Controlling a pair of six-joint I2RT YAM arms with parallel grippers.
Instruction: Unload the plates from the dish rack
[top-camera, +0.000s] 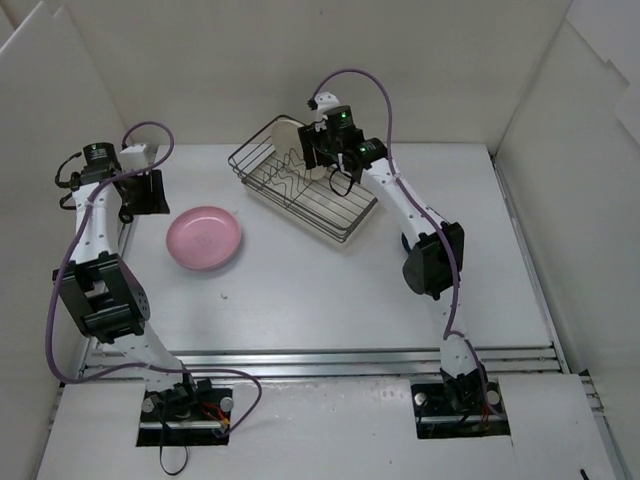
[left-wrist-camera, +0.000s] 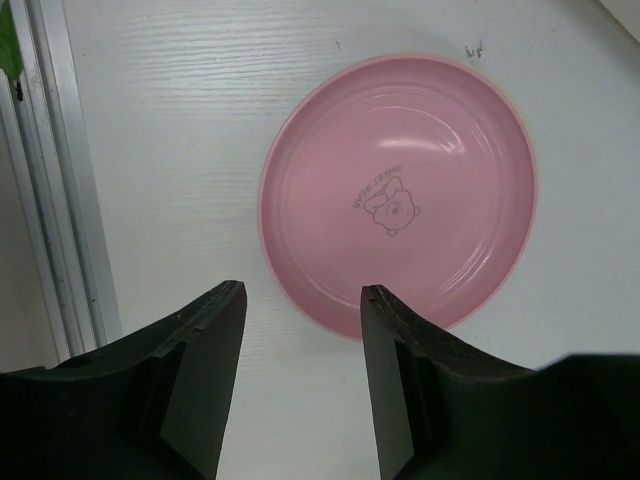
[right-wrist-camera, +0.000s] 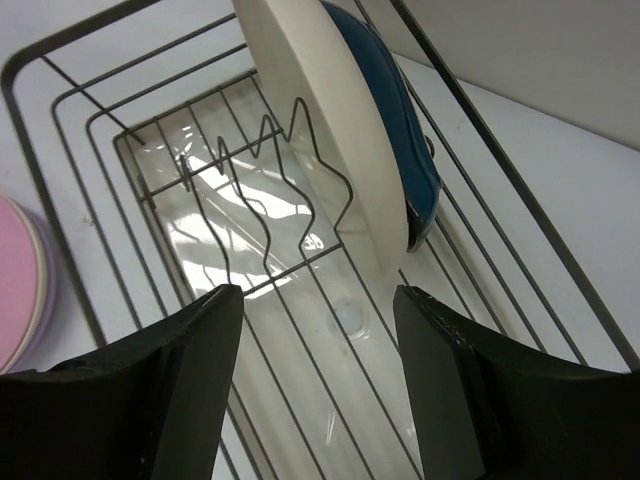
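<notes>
The dark wire dish rack (top-camera: 345, 215) stands at the back centre of the table. A cream plate (top-camera: 287, 140) stands on edge at its far end, with a dark blue plate (right-wrist-camera: 395, 110) close behind it. In the right wrist view the cream plate (right-wrist-camera: 330, 120) leans by the zigzag divider (right-wrist-camera: 250, 170). My right gripper (right-wrist-camera: 318, 292) is open above the rack floor, just short of the cream plate, holding nothing; it also shows from above (top-camera: 335, 172). A pink plate (top-camera: 204, 238) lies flat on the table. My left gripper (left-wrist-camera: 302, 290) is open and empty near its left rim.
White walls enclose the table on three sides. A clear tray (right-wrist-camera: 350, 320) lies under the rack wires. An aluminium rail (left-wrist-camera: 55, 200) runs along the table's left edge. The pink plate's edge shows in the right wrist view (right-wrist-camera: 12, 285), left of the rack.
</notes>
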